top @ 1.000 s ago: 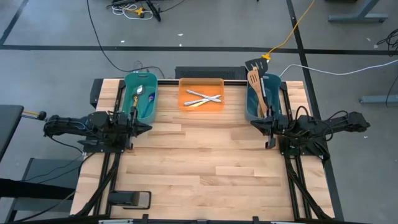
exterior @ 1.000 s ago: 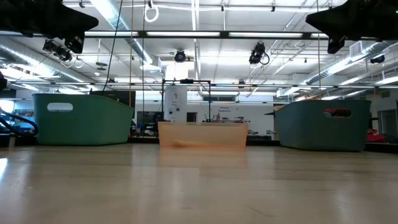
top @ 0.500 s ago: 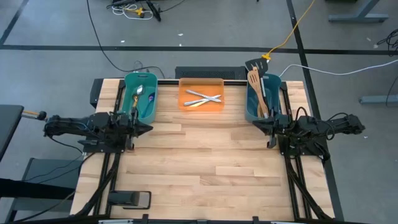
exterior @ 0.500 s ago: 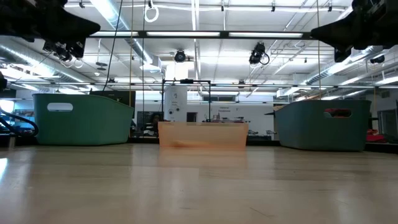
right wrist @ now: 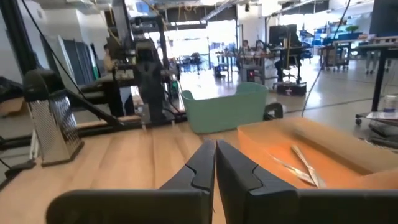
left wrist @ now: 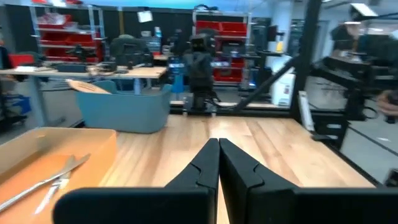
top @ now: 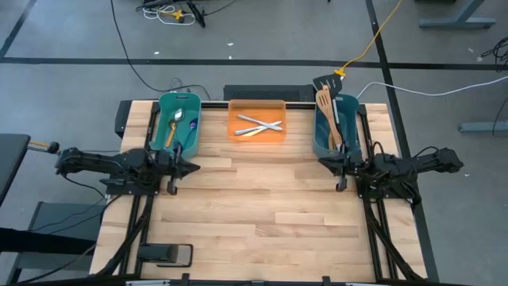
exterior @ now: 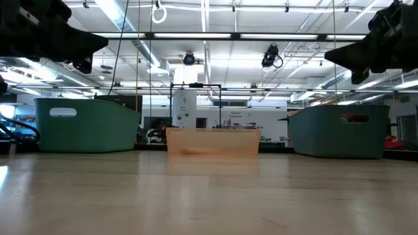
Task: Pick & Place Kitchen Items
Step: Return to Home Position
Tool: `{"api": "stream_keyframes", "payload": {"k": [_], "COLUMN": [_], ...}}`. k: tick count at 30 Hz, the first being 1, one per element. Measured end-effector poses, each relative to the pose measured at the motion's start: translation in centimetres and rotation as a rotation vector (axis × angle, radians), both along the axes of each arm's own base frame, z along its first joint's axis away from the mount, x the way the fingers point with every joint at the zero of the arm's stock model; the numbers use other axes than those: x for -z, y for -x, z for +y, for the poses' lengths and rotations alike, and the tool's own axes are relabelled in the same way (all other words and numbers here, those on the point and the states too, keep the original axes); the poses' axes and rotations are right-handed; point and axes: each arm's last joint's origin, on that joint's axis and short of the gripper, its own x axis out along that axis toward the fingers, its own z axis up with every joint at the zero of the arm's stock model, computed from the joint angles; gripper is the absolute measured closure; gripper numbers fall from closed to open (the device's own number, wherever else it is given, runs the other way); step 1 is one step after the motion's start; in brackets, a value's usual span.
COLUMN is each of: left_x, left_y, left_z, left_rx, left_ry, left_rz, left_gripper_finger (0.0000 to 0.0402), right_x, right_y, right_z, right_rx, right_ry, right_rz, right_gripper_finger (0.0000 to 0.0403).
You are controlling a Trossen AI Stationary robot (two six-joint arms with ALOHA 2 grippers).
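Both grippers are empty: my left gripper [top: 195, 168] and right gripper [top: 321, 163] each show their jaws pressed together on nothing in the wrist views. Every utensil I can see except the box grater on the table is put away. Small spoons [top: 178, 119] lie in the left teal plastic tub [top: 162, 119], silver cutlery [top: 258, 124] in the orange plastic tray [top: 256, 102], and pale wooden spatulas [top: 324, 102] and a black long-handled turner [top: 322, 83] in the right teal plastic tub [top: 355, 119]. My worry is that each gripper sits just beside the near end of its tub, so a swing toward the back of the table could clip a wall, then shove or tip the tub. Against a second ago, both arms hang lower in the low view and the right elbow has drawn inward. Tubs, tray and utensils have not moved.
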Motion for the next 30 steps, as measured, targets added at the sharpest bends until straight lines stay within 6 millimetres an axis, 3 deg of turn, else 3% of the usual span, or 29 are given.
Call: {"api": "stream_keyframes", "payload": {"k": [8,13,30], "left_x": [2.3,2.3,2.3], "left_y": [-0.2,-0.2,-0.2], "left_z": [0.2,0.2,0.2], "left_rx": [-0.08,-0.071,-0.072], "left_ry": [0.086,0.195,0.194], "left_rz": [0.132,0.13,0.128], "left_gripper_finger": [0.039,0.039,0.039], "right_x": [0.0,0.2,0.2], "right_y": [0.0,0.0,0.0], "right_z": [0.0,0.0,0.0], "right_rx": [0.001,0.0,-0.008], "right_ry": [-0.007,-0.013,-0.012], "right_rz": [0.001,0.021,0.021], "right_gripper_finger": [0.0378,0.0378,0.0378]}}
